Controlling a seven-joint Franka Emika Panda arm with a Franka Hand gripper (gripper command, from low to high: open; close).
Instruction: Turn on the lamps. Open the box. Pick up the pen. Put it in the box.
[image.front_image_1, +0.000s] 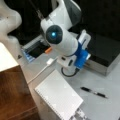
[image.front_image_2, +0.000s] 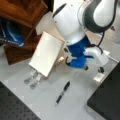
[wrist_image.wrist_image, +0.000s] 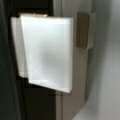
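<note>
- Wrist view: a pale translucent block fills the frame, the box's white front latch (wrist_image.wrist_image: 47, 52), set against a silver-grey metal side (wrist_image.wrist_image: 82, 32); the gripper's fingertips cannot be made out here, so how far apart they stand, and whether they have hold of anything, cannot be told.
- In both front views the white Panda arm (image.front_image_1: 62, 37) reaches down to the front edge of the box (image.front_image_1: 105, 50); its blue-clad gripper (image.front_image_1: 86, 61) sits right against the box's silver-grey front, where the latch is; the black lid lies flat and closed.
- In a front view the gripper (image.front_image_2: 100, 71) hangs just above a small pale block (image.front_image_2: 99, 78) at the corner of the black lid (image.front_image_2: 107, 100).
- The pen (image.front_image_1: 94, 92), black with a silver middle band, lies flat on the grey table (image.front_image_1: 107, 82), well apart from the gripper and untouched; in a front view it (image.front_image_2: 62, 93) lies slantwise between the spiral notebook (image.front_image_2: 47, 53) and the box.
- A cream-white lamp shade (image.front_image_1: 6, 56) shows at a front view's left edge; a thin white cord with a switch block (image.front_image_1: 50, 61) runs across the table just beside the arm.
- A small orange item (image.front_image_1: 48, 50) lies near a grey tray with a blue edge (image.front_image_1: 27, 56).
</note>
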